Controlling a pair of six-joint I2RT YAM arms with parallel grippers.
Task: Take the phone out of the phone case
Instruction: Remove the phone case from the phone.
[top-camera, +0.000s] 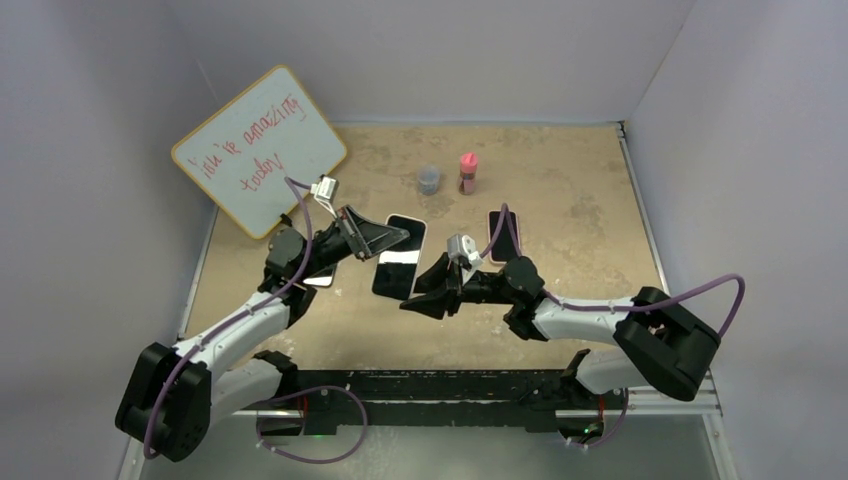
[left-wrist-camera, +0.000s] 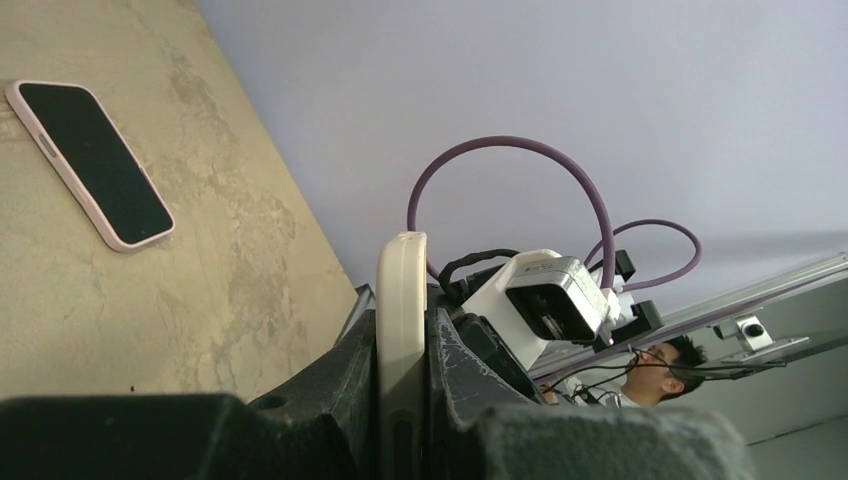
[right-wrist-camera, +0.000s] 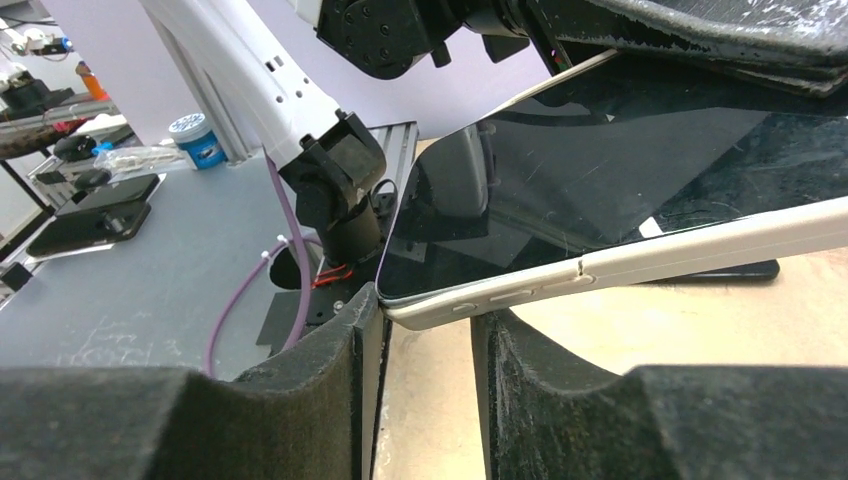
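The left gripper, just left of the middle of the overhead view, is clamping the phone case by its upper end. In the left wrist view its two fingers are pressing tight on either face of the white case, which is standing edge-on between them. The phone is sitting inside the case, dark screen up. Whether its lower end is resting on the tan table or hanging just above it, I cannot tell.

The right gripper is reaching in from the right towards the phone's lower right corner. In the right wrist view its jaws are standing apart, with the rounded corner of the case lying over the gap between them. The corner is touching the tip of the finger at lower left, but nothing is being pinched. The phone's screen is filling the upper right of that view.

A second phone in a pink case is lying flat on the table, just right of centre. It is also showing at the upper left of the left wrist view. A whiteboard with red writing is leaning at the upper left. A small grey cup and a pink bottle are standing near each other towards the top of the table.
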